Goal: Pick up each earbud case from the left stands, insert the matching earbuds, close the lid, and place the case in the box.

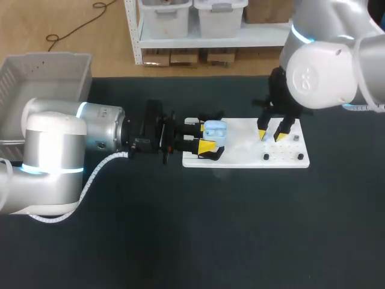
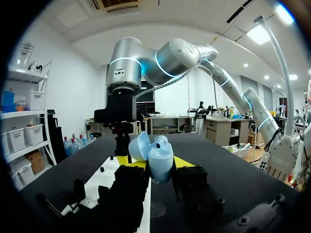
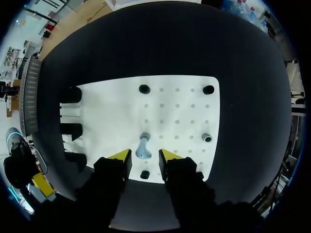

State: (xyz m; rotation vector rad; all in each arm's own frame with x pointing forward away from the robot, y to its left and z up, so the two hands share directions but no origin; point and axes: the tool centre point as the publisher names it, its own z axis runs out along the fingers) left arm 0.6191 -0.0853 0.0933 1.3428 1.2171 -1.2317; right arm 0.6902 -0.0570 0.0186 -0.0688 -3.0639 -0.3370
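Head view: L fingers (image 1: 206, 146) clamp open case (image 1: 215, 131), steadying it for loading; R fingers (image 1: 263, 134), apart, straddle earbud (image 3: 143, 147), prob. pre-grasp.

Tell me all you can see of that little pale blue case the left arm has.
The earbud case is a small, rounded shell of glossy pale blue plastic. Its lid stands hinged open. The yellow tips of the left gripper clamp it from both sides, above the end of the white board.
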